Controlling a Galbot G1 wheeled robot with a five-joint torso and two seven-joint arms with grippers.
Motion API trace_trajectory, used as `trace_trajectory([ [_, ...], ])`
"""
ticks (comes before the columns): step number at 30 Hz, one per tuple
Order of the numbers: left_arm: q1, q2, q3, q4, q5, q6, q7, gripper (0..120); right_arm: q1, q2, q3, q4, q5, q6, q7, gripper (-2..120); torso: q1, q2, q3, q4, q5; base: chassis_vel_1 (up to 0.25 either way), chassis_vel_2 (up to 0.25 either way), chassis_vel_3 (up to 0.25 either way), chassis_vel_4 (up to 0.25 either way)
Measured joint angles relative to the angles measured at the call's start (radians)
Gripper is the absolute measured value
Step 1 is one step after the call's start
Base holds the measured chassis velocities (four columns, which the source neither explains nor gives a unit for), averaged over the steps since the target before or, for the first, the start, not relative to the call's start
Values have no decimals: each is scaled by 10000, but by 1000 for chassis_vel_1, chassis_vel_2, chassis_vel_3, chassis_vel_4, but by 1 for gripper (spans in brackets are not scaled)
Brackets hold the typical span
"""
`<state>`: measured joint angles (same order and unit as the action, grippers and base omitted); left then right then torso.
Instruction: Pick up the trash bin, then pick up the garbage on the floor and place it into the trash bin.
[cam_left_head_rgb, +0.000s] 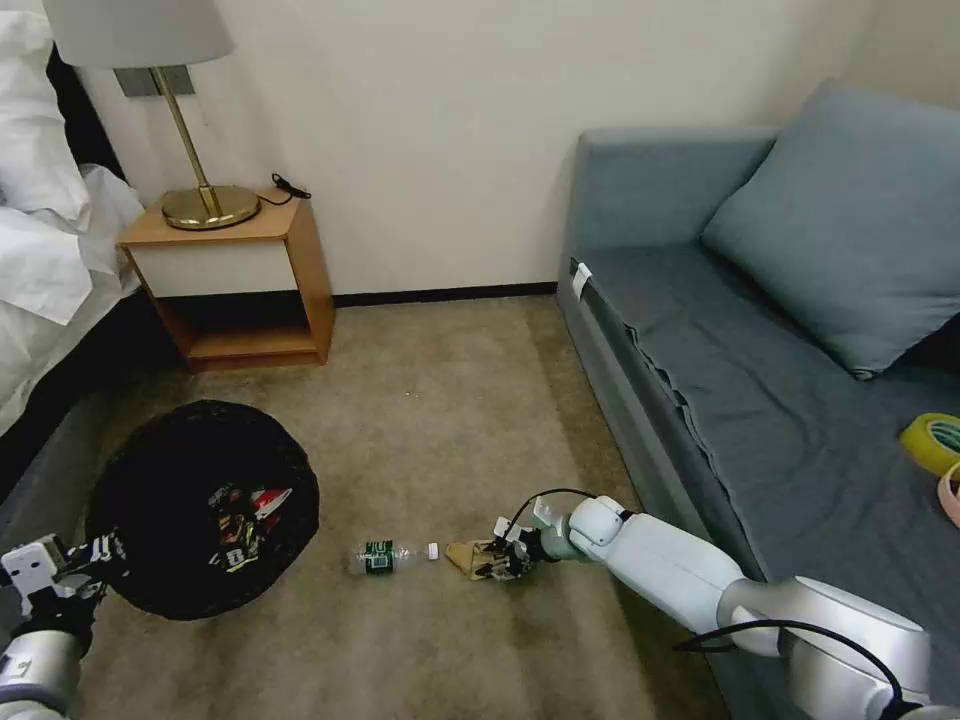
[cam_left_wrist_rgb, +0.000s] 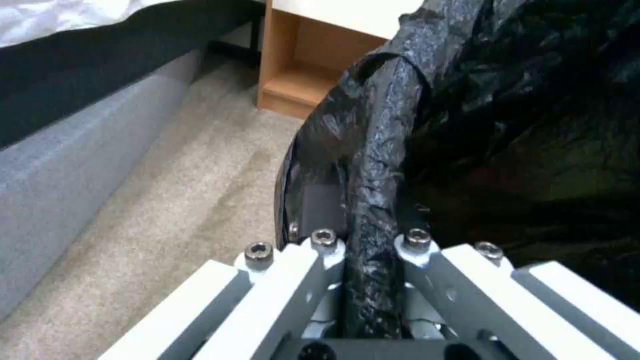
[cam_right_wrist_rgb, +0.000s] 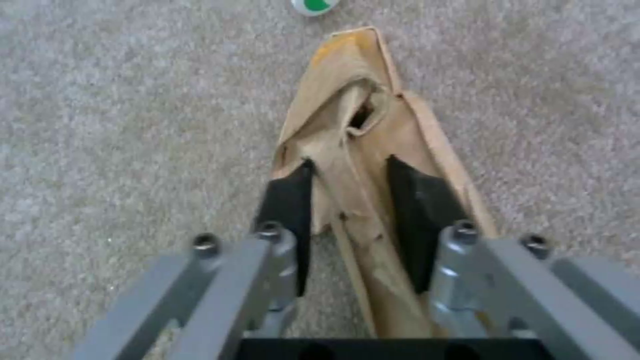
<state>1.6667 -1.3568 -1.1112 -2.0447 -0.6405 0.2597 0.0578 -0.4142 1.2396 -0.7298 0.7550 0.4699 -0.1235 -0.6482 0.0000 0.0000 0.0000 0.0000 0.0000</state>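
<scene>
Left hand near left, clamped on trash bin rim, wrappers inside | right hand closing on tan paper bag on floor | bottle lying between bin and bag | sofa far right

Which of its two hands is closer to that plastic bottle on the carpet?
The right. The right gripper is closing on the paper bag beside the bottle; the left gripper grips the trash bin rim, farther off.

A: Where is the round black wire-mesh trash bin?
B: On the beige carpet floor, left, before the wooden nightstand. The clear plastic bottle lies right of it; the crumpled tan paper bag right again, before the grey-blue sofa.
</scene>
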Motion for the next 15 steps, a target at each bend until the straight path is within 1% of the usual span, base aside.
trace_trajectory([
  [1,25,-27,43,-7,43,1,0,1,-35,-12,150,33,-26,7,51,13,0,1,0,0,0,0,0,0,0],
  [3,29,-32,66,-10,22,1,-6,1,-54,-104,258,93,-33,10,119,5,0,0,0,1,0,0,0,0,0],
  [4,29,-32,66,-10,22,1,-6,1,-54,-104,258,93,-33,10,119,5,0,0,0,1,0,0,0,0,0],
  [5,29,-32,87,-10,-40,6,-19,1,-56,-151,296,129,-34,6,153,1,0,0,0,0,0,0,0,0,0],
  [10,1,-12,140,43,-132,27,-42,1,-60,-538,673,434,26,-80,275,0,0,0,0,0,2,0,0,0,0],
  [12,10,7,192,78,-132,28,-42,1,-82,-855,941,766,135,-142,372,0,0,0,0,2,1,0,0,0,0],
  [13,16,21,226,91,-132,28,-42,1,-110,-1129,1129,1098,254,-216,463,0,0,0,1,2,4,0,0,0,0],
  [14,16,21,226,91,-132,28,-42,1,-110,-1129,1129,1098,254,-216,463,0,0,0,1,2,4,0,0,0,0],
  [15,16,34,256,108,-127,28,-43,1,-140,-1426,1328,1434,389,-289,563,0,0,0,0,1,5,0,0,0,0],
])
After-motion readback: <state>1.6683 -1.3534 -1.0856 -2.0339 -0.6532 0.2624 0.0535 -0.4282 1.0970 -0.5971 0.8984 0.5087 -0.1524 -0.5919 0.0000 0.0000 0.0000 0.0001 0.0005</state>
